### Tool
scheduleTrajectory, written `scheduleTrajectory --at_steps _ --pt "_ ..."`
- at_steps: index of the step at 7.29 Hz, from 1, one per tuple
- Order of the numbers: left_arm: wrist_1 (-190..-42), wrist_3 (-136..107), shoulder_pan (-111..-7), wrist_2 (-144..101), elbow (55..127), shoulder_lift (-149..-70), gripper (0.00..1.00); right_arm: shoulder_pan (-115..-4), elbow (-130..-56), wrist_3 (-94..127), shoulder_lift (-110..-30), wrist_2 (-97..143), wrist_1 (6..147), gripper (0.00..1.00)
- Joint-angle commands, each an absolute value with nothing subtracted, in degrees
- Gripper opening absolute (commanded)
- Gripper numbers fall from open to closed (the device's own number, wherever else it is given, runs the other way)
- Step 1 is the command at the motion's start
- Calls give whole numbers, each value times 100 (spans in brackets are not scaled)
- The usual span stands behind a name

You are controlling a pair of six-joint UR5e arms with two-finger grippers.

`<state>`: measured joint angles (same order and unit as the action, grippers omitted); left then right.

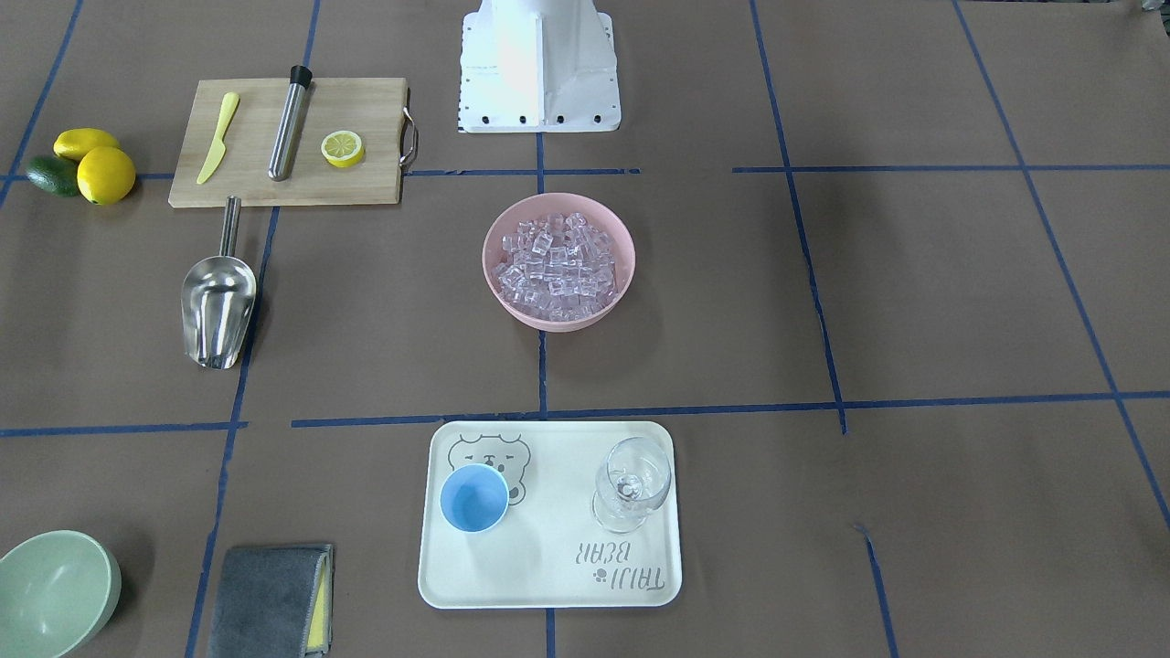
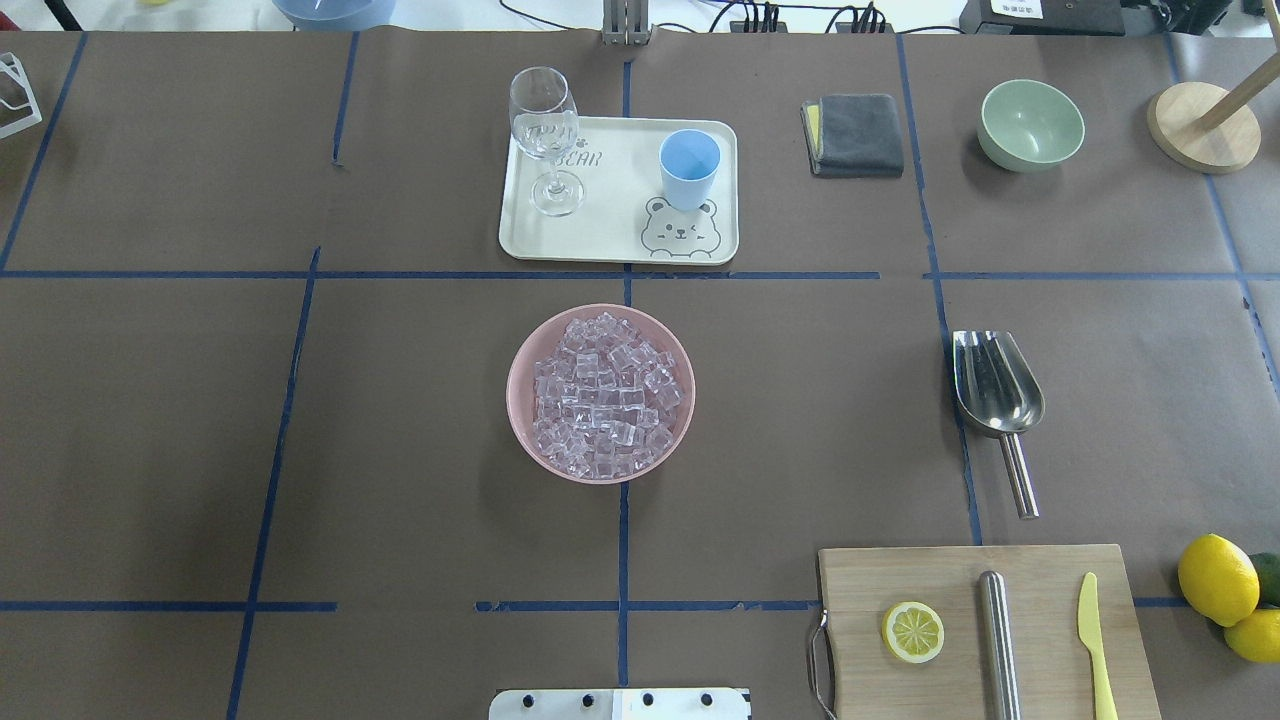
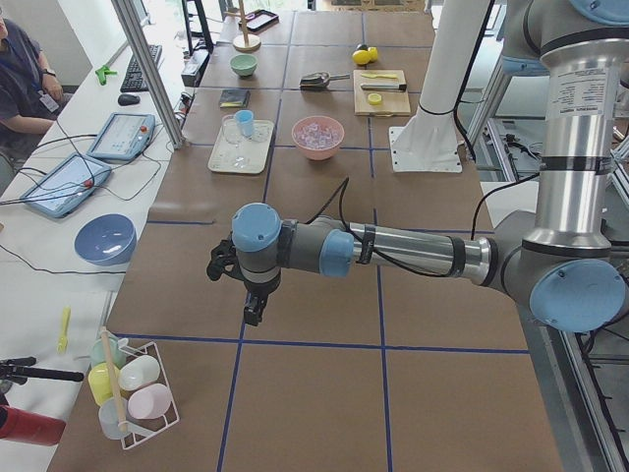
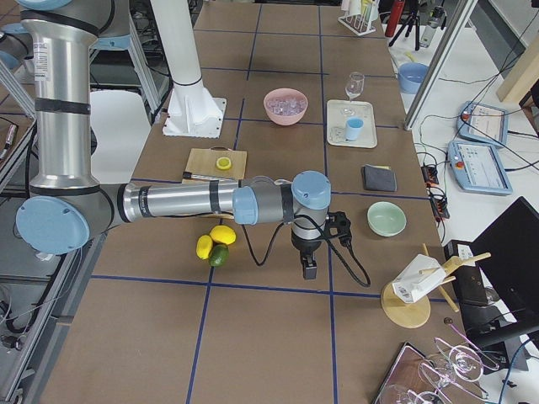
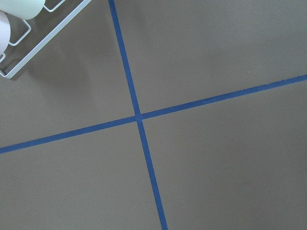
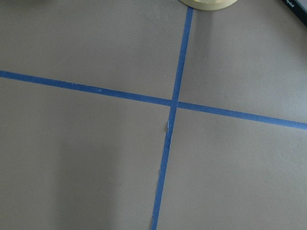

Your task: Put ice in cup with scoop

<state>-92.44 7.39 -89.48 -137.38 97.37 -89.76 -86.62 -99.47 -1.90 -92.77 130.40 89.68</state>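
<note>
Since the scoop [image 2: 996, 385] lies flat on the table [image 2: 400, 450] on the robot's right, with its thin handle toward the robot and just beside the board [image 2: 1040, 575], a low pinch could slip or clip the board edge. At centre the ice [image 2: 600, 395] is heaped to the bowl [image 2: 517, 352] rim, so a hard dig likely spills cubes or shoves the bowl. On the tray [image 2: 610, 240] the cup [image 2: 689, 168] takes the right half. Its mouth is narrow, so a fast tip may scatter cubes. The glass [image 2: 545, 130] on the left half is apart from the cup but tall and tippy. Nothing lies between scoop, bowl and tray. The left tool [image 3: 253, 313] and right tool [image 4: 310, 269] hang over the table ends; how wide either stands, cannot tell.
</note>
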Motion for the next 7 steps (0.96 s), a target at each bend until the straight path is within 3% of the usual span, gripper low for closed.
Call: scheduleTrajectory --at_steps 1,7 --pt "-9325 738 -8939 -13746 9721 -9122 100 -8657 -9967 -193 -9281 13043 8974 100" --pt "-11072 659 -8659 -13737 9765 -9220 100 -8648 -9905 -150 -9097 13201 8982 100"
